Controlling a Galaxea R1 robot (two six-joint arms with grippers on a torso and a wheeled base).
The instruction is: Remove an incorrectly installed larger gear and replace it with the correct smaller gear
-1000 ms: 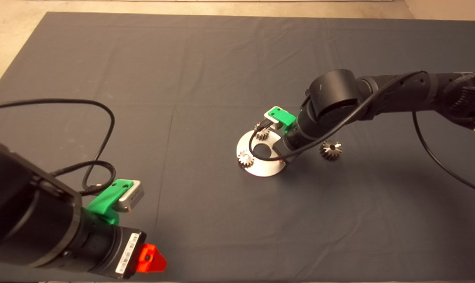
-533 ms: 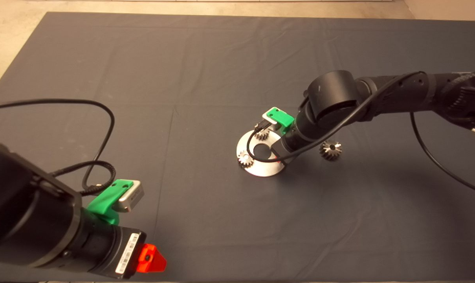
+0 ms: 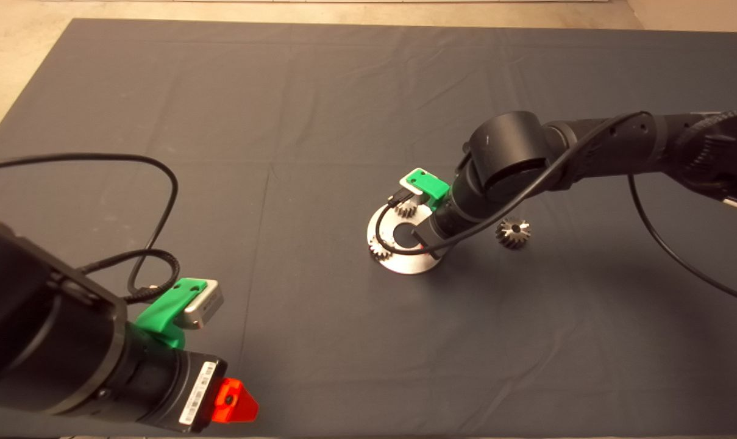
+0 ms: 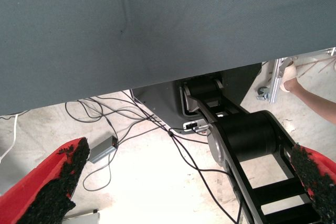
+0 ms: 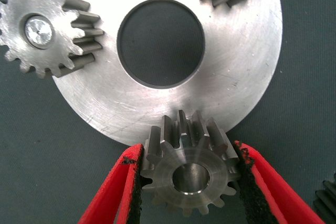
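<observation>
**A:** Steel round disc with a centre hole point(image 5: 247, 77), status?

**B:** I see the right gripper point(image 5: 189, 153) clamped on the small dark metal gear point(image 5: 189, 179) at the disc's rim. The wide shiny flared-tooth gear point(image 3: 513, 233) lies on the dark mat point(image 3: 283, 91) near the disc. The left gripper point(image 4: 189, 156) is parked lower left, fingers apart.

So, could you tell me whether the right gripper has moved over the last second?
Yes. In the head view the right gripper has shifted left across the round metal plate, away from the loose gear on the mat, shut on a gear.
</observation>
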